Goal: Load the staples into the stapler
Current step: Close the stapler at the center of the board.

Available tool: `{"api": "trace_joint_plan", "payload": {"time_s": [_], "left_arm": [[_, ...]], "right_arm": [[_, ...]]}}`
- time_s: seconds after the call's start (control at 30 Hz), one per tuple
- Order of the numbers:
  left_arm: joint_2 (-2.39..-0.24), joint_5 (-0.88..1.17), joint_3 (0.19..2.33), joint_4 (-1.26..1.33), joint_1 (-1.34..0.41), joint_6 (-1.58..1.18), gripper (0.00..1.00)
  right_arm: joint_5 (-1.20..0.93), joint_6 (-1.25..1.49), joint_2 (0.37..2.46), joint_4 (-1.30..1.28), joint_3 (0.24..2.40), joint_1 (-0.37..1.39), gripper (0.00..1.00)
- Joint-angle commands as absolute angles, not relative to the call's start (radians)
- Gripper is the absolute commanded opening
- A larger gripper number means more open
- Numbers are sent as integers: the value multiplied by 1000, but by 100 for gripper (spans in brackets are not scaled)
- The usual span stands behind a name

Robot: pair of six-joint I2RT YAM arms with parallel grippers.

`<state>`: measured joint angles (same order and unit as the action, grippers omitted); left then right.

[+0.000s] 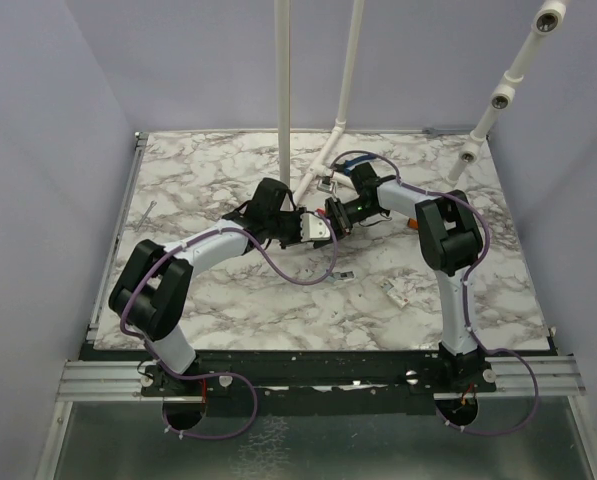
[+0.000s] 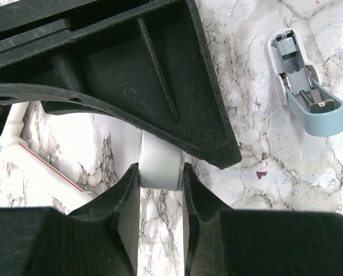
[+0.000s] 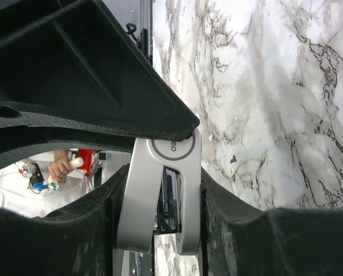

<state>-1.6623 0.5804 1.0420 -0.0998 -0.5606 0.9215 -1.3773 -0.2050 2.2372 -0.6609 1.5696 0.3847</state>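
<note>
- My left gripper (image 2: 160, 174) is clamped on a grey-white object (image 2: 160, 158).
- My right gripper (image 3: 162, 179) pinches the same object, jaws touching both sides.
- The stapler (image 2: 306, 77) lies open on the table (image 2: 274, 224), apart.

The desk (image 1: 228, 290) has a white, marble-patterned top veined with grey. On it a small pale blue-green stapler (image 2: 304, 75) lies flipped open, its silvery metal inner parts facing up, with a tiny bent bit of wire (image 2: 232, 107) near it. In the top view, a small silvery piece (image 1: 345, 273) and some pale scraps (image 1: 398, 290) lie right of centre.
</note>
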Motion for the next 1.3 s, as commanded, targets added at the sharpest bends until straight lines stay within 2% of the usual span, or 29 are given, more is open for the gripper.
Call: {"api": "trace_joint_plan", "payload": {"time_s": [0.0,0.27,0.33,0.43,0.63,0.67,0.87,1.1,1.27], "left_arm": [[-1638,576,1021,-95,-566,936,0],[-1640,605,1020,-167,-568,1006,0],[-1641,614,1026,-196,-568,1029,0],[-1647,625,1031,-213,-568,1043,0],[-1651,630,1048,-232,-568,1033,0],[-1651,627,1046,-234,-568,1032,0],[-1645,614,1048,-235,-566,1008,0],[-1629,657,1029,-273,-507,979,0],[-1602,668,1006,-278,-489,1005,0]], "right_arm": [[-1424,-247,2230,-688,1578,393,1],[-1401,-221,2224,-671,1580,394,0],[-1387,-212,2224,-665,1578,393,14],[-1385,-174,2216,-634,1567,394,42],[-1395,-149,2203,-626,1572,394,76],[-1395,-149,2202,-627,1571,393,78],[-1381,-162,2201,-635,1558,394,79],[-1254,-226,2168,-664,1555,390,80],[-1297,-209,2198,-673,1573,392,80]]}}
